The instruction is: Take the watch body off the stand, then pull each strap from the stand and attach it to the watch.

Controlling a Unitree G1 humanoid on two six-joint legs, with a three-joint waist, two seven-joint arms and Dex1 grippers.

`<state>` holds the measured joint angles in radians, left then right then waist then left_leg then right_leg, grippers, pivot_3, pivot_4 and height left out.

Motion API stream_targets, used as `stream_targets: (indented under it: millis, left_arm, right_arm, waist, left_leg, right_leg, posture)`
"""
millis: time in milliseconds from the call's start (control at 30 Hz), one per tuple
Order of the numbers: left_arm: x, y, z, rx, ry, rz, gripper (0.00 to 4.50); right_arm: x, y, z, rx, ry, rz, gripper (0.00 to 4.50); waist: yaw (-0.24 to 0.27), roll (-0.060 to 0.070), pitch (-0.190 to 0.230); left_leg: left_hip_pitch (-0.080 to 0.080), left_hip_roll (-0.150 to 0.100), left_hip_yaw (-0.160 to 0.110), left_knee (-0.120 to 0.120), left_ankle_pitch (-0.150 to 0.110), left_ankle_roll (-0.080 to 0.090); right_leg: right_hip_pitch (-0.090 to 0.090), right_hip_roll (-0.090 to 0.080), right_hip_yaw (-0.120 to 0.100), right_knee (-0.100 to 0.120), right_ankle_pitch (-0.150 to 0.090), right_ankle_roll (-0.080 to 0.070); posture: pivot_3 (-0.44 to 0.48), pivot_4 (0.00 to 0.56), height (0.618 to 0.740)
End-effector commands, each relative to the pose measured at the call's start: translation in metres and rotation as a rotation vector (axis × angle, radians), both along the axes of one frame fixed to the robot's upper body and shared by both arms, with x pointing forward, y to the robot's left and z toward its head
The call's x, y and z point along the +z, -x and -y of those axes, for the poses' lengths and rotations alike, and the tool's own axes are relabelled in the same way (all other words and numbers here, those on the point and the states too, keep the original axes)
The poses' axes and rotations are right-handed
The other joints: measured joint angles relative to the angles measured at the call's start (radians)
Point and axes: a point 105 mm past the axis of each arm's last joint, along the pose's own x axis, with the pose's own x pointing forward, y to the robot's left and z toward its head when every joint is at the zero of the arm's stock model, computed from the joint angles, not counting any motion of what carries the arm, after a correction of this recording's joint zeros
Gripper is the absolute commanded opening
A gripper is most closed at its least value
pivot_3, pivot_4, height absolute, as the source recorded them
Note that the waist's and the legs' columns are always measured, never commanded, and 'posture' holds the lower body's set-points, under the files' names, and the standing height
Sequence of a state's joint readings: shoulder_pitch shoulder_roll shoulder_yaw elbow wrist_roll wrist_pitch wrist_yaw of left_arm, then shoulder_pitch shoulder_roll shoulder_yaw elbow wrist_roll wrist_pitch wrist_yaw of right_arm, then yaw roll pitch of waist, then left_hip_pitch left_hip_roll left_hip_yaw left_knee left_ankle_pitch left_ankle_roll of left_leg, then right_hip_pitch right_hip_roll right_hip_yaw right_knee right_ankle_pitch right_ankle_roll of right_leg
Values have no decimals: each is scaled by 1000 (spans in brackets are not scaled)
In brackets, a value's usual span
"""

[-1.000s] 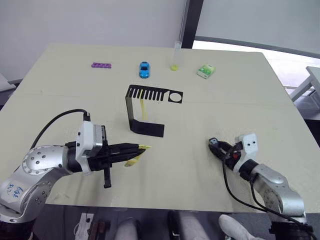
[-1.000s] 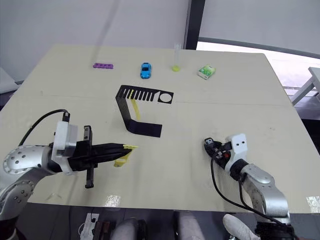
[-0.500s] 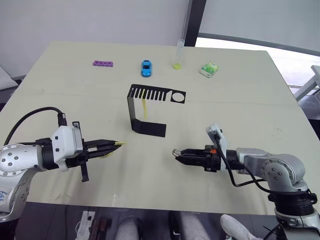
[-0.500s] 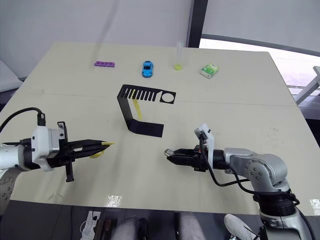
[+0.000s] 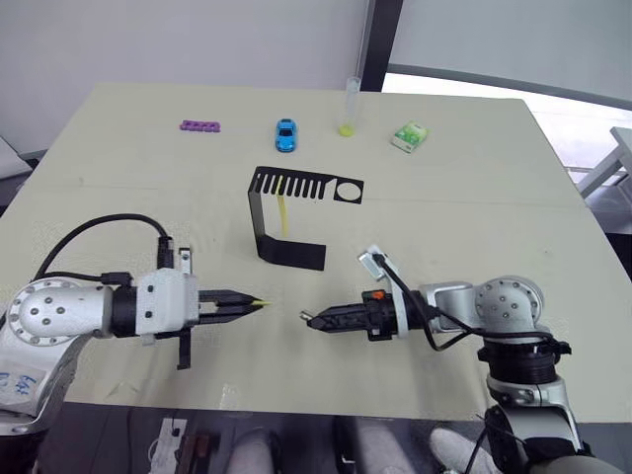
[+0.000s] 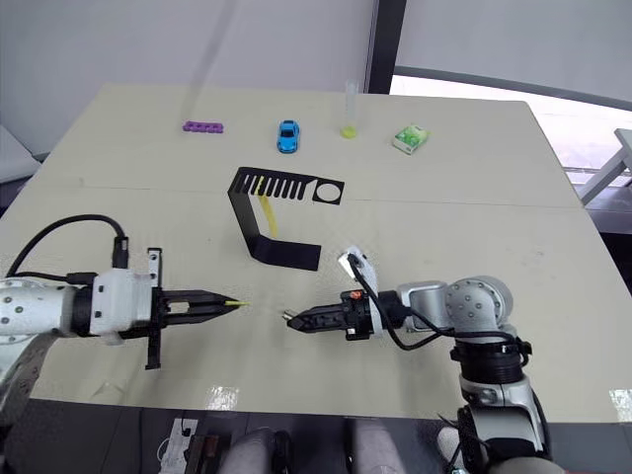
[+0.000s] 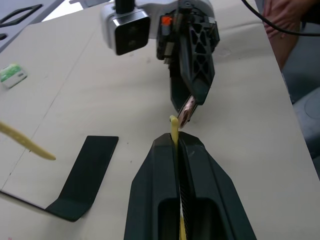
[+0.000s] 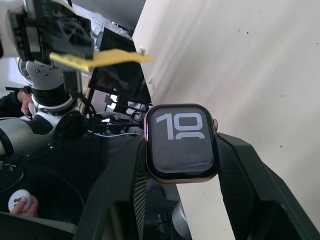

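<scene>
Left eye view: left gripper (image 5: 259, 303) and right gripper (image 5: 305, 318) point tip-to-tip, apart.

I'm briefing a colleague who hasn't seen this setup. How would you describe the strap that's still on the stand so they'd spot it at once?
Find the black C-shaped stand mid-table. Under the slotted top plate, a narrow yellow strap hangs down toward the base. It differs from the other yellow strap, pinched in the left end effector, and from the clear tube with yellow bottom at the far edge.
</scene>
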<state>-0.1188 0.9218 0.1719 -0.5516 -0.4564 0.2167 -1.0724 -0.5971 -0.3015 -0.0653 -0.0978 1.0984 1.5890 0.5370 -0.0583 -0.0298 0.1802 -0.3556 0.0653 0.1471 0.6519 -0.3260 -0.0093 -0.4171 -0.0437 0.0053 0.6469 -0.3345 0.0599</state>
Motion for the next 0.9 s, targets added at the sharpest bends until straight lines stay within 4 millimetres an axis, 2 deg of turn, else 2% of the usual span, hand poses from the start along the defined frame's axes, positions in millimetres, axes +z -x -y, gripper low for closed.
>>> stream_targets:
  millis: [33,267,533,900]
  left_arm:
    - [4,0,10,-32,-41,47,0]
    - [-3,-7,12,-48,-104,67,0]
    - [-9,-17,12,-35,-143,110,0]
    - [-13,-20,17,-48,-136,116,0]
  right_arm:
    - [10,-5,1,-15,-33,-4,1522]
    - [7,-4,1,-15,-22,-13,1522]
    - [5,-1,0,-11,-13,-9,1522]
    - [4,1,0,-11,-4,-6,1522]
  waist:
    - [1,0,0]
    - [-2,0,0]
    - [-2,0,0]
    - [-1,0,0]
  left_leg:
    - [-1,0,0,0,0,0]
    - [-18,1,1,10,0,0]
    - [-17,0,1,13,2,1]
    - [-18,0,1,14,2,1]
  right_leg:
    - [-1,0,0,0,0,0]
    - [-19,1,1,11,0,0]
    - [-18,1,2,13,1,1]
    - [-19,0,2,13,1,1]
  posture:
    - [0,150,740]
    - [0,150,740]
    - [0,150,740]
    - [0,150,740]
